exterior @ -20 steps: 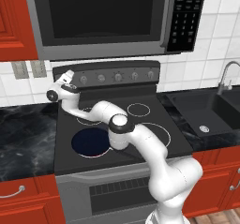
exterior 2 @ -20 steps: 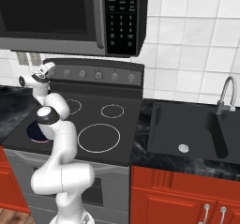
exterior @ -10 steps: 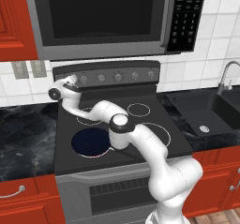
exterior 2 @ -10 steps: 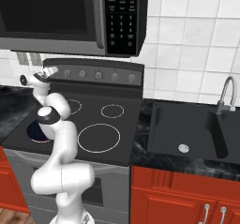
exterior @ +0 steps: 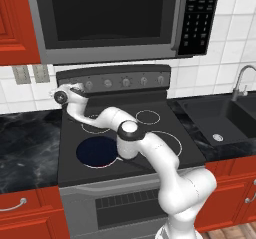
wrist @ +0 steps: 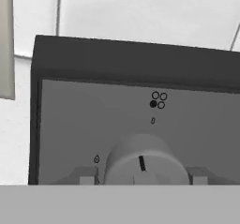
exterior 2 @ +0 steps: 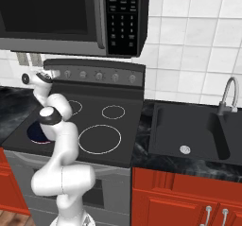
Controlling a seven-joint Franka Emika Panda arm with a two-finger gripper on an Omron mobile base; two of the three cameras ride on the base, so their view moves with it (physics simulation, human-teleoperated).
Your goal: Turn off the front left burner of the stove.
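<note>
The front left burner lies at the near left of the stove, under a dark-blue pan. Its knob, leftmost on the grey back panel, is seen in the hand view bracketed by two fingertips, its pointer mark close to upright. Over the last second the claw has been carried from slightly above the panel's left end down onto it. The claw is released, jaws either side of the knob; contact cannot be told. The turn is judged imminent.

Dark glass stove, front left burner under dark-blue pan
</note>
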